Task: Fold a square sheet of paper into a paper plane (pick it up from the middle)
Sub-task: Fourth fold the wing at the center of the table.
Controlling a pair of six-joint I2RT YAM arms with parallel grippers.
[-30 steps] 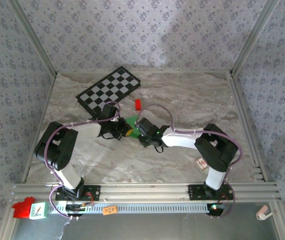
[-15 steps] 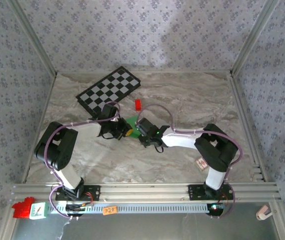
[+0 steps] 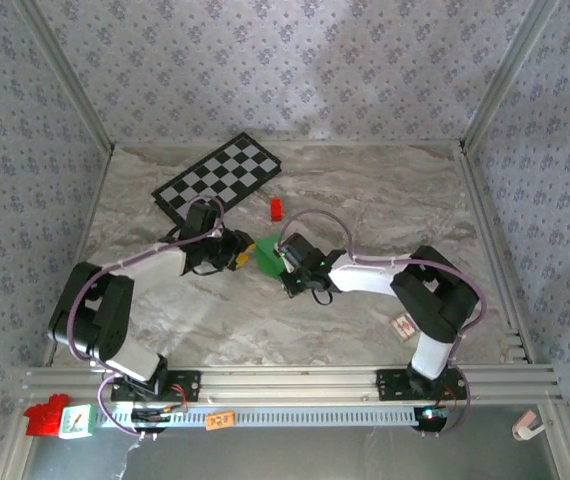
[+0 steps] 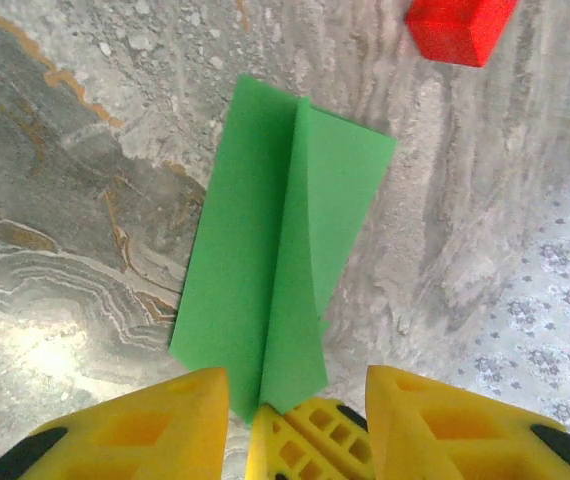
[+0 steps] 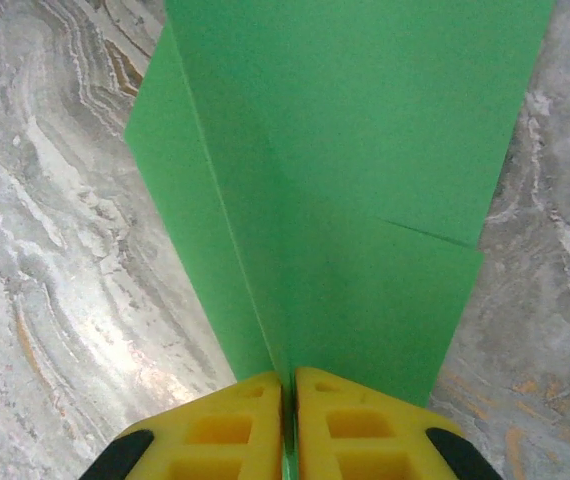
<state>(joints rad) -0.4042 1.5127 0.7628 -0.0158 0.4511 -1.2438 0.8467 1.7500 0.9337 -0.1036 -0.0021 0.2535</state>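
Thin folded bright green paper sheet (image 4: pixel 285 250), mid grey marbled worktop (image 4: pixel 65 200): we judge it light, limp, crease-prone. Right pincer (image 5: pixel 288 420) clenched on its stiffer centre fold, the best hold; left pincer (image 4: pixel 297 376) released

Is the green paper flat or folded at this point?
Folded. The green paper has a raised centre crease with layered flaps either side, and the right gripper pinches that ridge.
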